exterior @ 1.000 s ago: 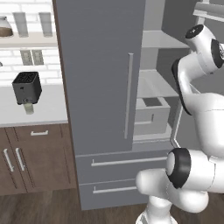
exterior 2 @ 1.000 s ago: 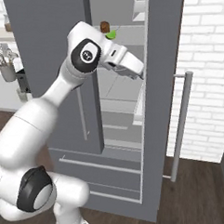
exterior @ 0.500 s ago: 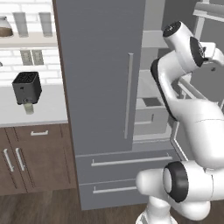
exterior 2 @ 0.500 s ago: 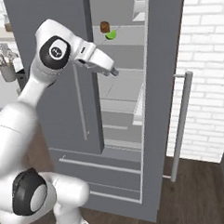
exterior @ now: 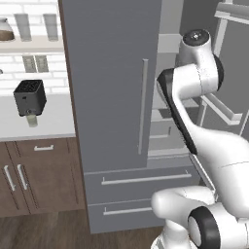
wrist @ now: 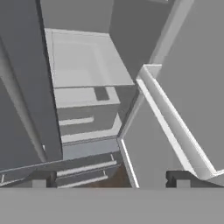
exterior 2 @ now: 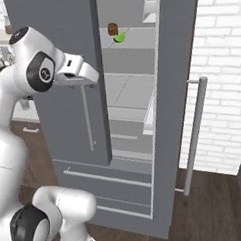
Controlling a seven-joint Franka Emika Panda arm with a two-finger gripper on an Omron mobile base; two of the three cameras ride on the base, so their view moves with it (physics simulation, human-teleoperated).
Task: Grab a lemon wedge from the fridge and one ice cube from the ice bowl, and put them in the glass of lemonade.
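Lemon wedge, a tiny yellowish-green pointed piece, lies on an upper shelf inside the tall matte grey fridge, just beside a small round brown item near the shelf's left edge. The fridge's right door stands swung open, with its long slim handle toward the white brick wall; the left door is shut. The empty pincer hangs with its two dark finger tips spread wide apart, at the edge of the shut left door, well below the wedge. On the pale surface left of the fridge stands a black toaster, with a small clear tumbler of pale liquid touching its front.
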